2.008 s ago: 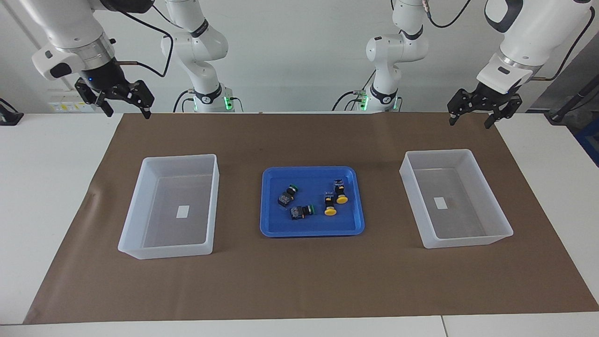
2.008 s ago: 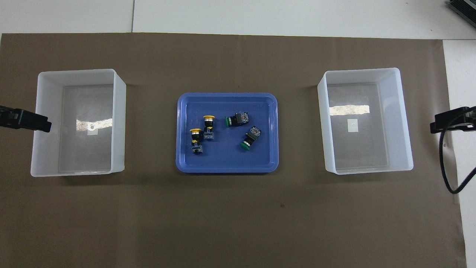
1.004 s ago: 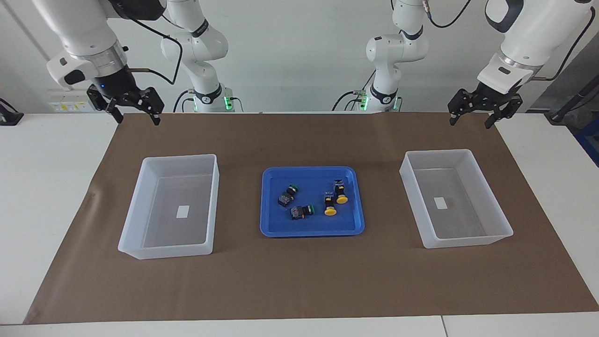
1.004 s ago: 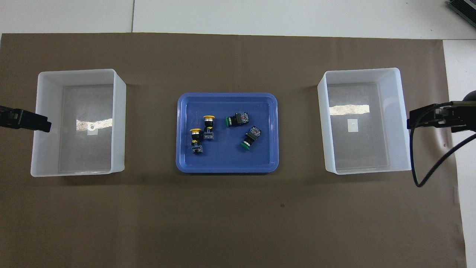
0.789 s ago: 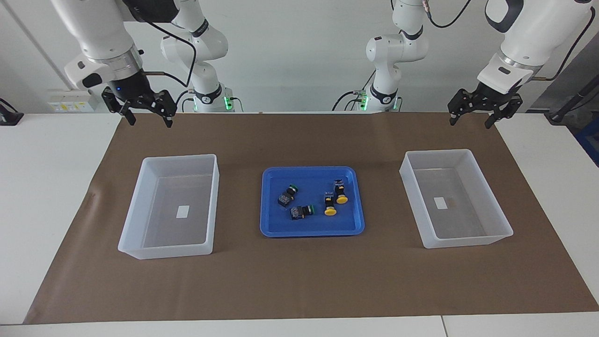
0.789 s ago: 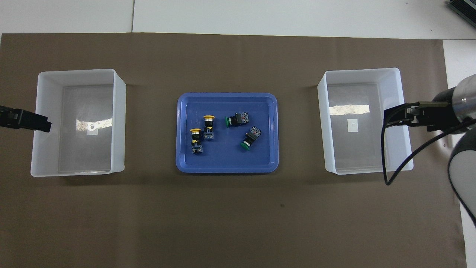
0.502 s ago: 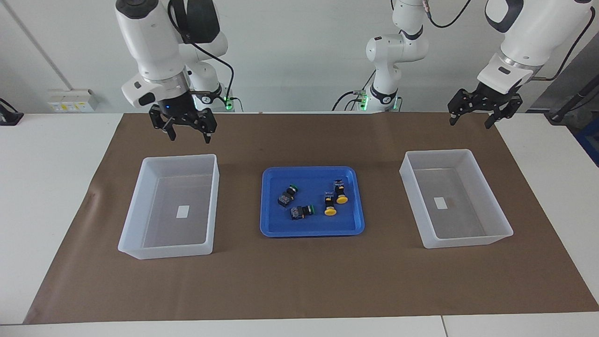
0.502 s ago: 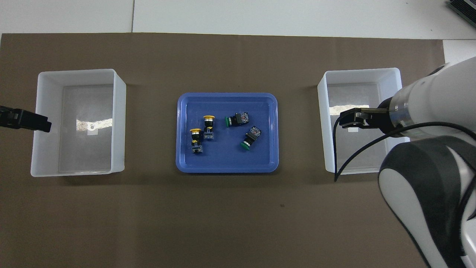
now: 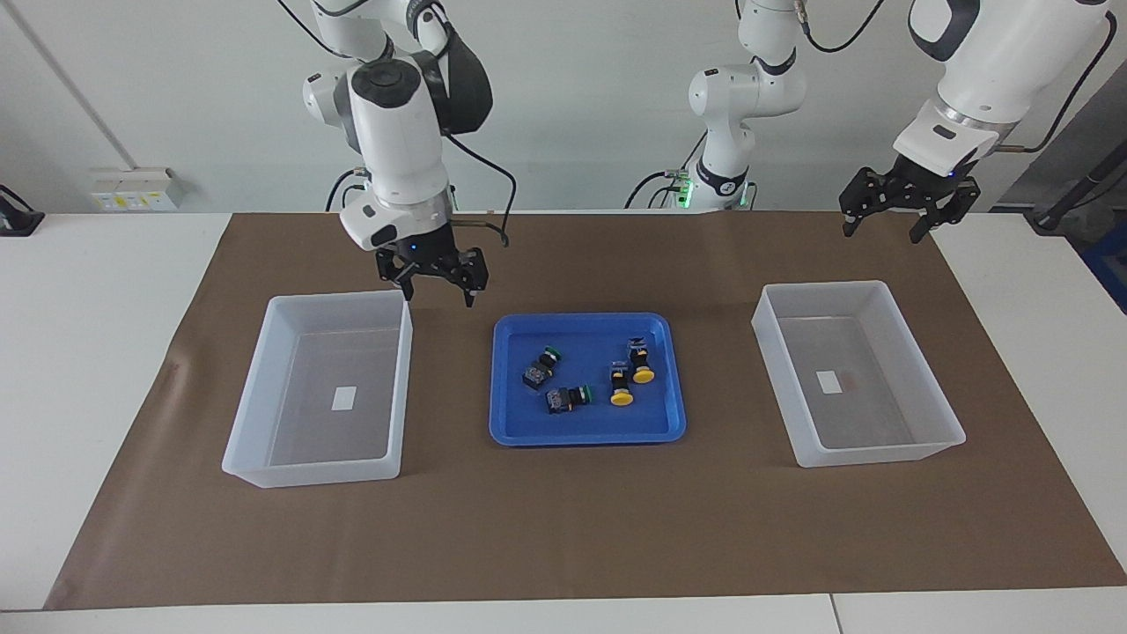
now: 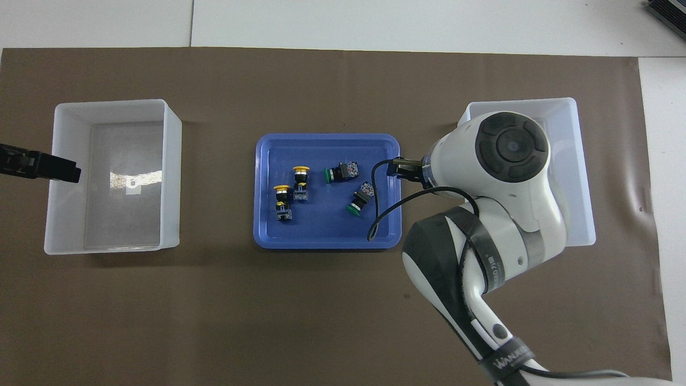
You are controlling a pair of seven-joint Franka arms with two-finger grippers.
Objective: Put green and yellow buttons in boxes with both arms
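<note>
Two green buttons (image 9: 539, 368) (image 9: 568, 398) and two yellow buttons (image 9: 640, 359) (image 9: 620, 387) lie on their sides in a shallow blue tray (image 9: 581, 319). In the overhead view the green buttons (image 10: 341, 172) (image 10: 360, 198) lie toward the right arm's end of the tray (image 10: 327, 137), and the yellow ones (image 10: 300, 179) (image 10: 281, 201) toward the left arm's end. Two empty boxes (image 9: 339, 298) (image 9: 828, 287) flank the tray. My right gripper (image 9: 433, 280) is open and empty, raised between its box and the tray. My left gripper (image 9: 907, 207) is open and empty, raised and waiting at its end.
A brown mat (image 9: 563, 528) covers the table. Two slimmer white arms with green-lit bases (image 9: 387, 180) (image 9: 722, 180) stand at the robots' edge. In the overhead view my right arm (image 10: 509, 161) covers part of its box (image 10: 568, 102), and its cable (image 10: 375, 214) hangs over the tray.
My right arm has swung in from outside its end of the table, past its box, toward the blue tray. The left gripper has barely moved. The buttons have not moved.
</note>
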